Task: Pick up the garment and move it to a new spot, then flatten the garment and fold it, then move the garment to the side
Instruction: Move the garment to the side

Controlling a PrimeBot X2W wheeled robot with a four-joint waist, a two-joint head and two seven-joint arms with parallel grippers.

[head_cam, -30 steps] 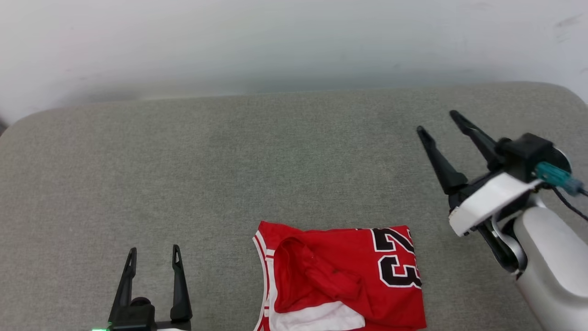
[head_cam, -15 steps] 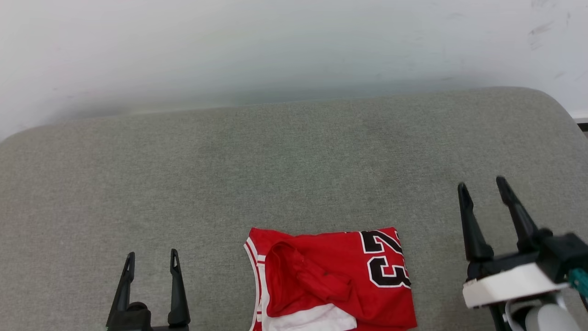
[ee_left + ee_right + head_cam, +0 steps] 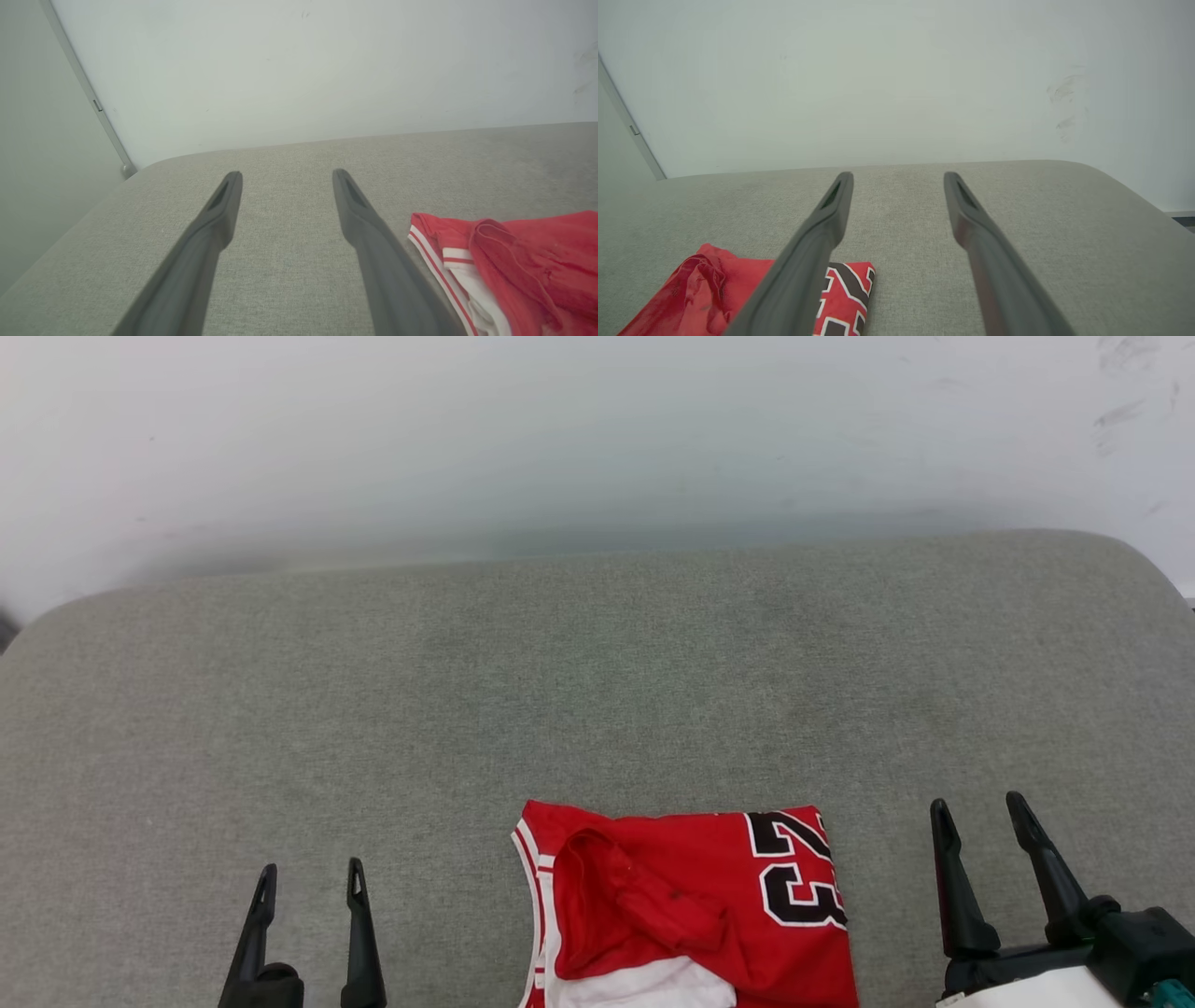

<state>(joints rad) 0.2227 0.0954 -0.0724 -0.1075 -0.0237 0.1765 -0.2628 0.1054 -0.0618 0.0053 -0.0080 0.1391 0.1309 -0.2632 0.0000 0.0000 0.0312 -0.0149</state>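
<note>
At the near edge, the left gripper and right gripper are held empty, jaws parted, either side of the folded garment, which lies on the grey cushion. Soft, light cloth is expected, and its doubled right edge is best pinched. Since the earlier frame, the right gripper has been drawn back nearward.

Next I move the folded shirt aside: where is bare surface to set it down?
The grey cushion is bare from the garment's far edge back to the wall. Also free: the strip between the left gripper and the garment, and a narrower one between the garment and the right gripper. Crowding is along the near edge.
</note>
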